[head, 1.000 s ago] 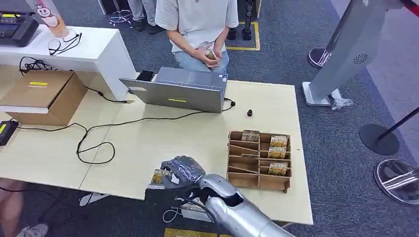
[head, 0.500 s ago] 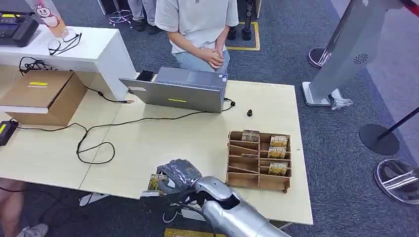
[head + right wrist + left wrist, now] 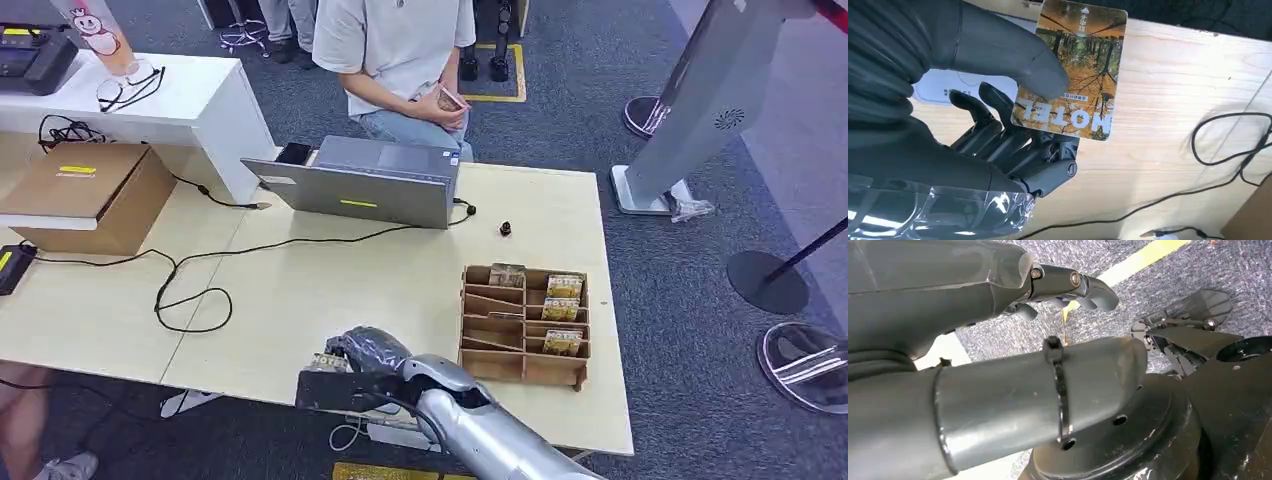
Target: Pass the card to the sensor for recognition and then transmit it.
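The right hand (image 3: 365, 352) grips the card (image 3: 1073, 70) between its thumb and fingers, at the near edge of the desk (image 3: 330, 290). The card shows an autumn forest picture and the word HOTEL. Under the hand, at this same edge, there is a black flat sensor (image 3: 335, 390). The wooden card tray (image 3: 525, 325) stands just beside the hand, toward the right edge. The left hand (image 3: 1068, 287) hangs over the carpet floor with its fingers open, holding nothing.

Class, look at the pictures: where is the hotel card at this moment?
The card is held in the robot's right hand, at the near edge of the table, just left of the wooden card rack in the head view.
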